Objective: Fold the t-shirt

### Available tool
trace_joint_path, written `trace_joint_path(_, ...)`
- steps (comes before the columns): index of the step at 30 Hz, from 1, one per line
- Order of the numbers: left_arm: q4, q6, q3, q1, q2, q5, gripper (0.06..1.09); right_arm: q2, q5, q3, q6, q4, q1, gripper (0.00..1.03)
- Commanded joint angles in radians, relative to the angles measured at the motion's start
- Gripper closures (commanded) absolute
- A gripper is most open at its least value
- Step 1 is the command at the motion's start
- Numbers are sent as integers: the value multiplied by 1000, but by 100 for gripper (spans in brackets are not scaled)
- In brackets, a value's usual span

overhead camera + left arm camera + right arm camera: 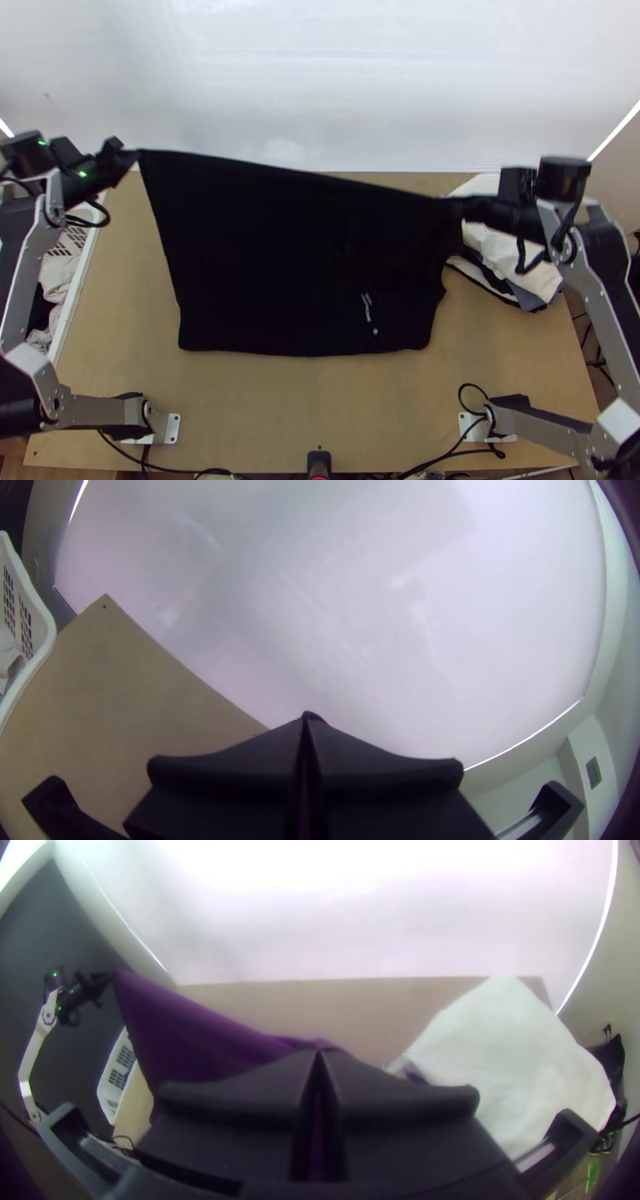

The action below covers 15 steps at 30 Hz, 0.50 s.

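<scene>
Nearest, the dark cotton t-shirt (pixel 296 272) has its near edge lying almost straight on the light wooden worktop (pixel 320 408), with small pale marks on the cloth towards the right. From there it spreads away to its far edge, which is pulled taut in a slanting line between the two arms. The right claw (pixel 458 209) is closed on the far right corner; the left claw (pixel 134 152), farther out, is closed on the far left corner. No fold is made; I take this as the spreading step, or the set-up for the first fold. The next move probably calls for keeping that edge taut and level while both corners come down together, either flat or over towards the near edge. If one side leads, the cloth may skew or crease.

Beyond the left side of the shirt stands a white plastic basket with slotted walls (pixel 45 630), with pale cloth in it; the left arm should keep clear of its rim. Beside the shirt on the right sits a loose pile of white and dark cloths (pixel 520 260), close under the right claw, which could snag or be dragged. Farthest back, a pale smooth screen (pixel 320 88) rises behind the worktop.
</scene>
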Motion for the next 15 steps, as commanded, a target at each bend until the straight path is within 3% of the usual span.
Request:
trace_joint_path(1, -8, -55, 139, -13, -58, 2, 105, 188, 8, 350, 33, -26, 27, 100)
trace_joint_path(5, -1, -102, 259, -22, -30, 2, 105, 304, 22, 598, 33, -36, 30, 100)
trace_joint_path(10, -24, -140, 430, -25, -56, -6, 105, 306, 23, 830, 77, -38, 6, 100)
trace_joint_path(15, -35, -142, 472, 17, -162, -4, 105, 132, 23, 836, 79, -61, -11, 100)
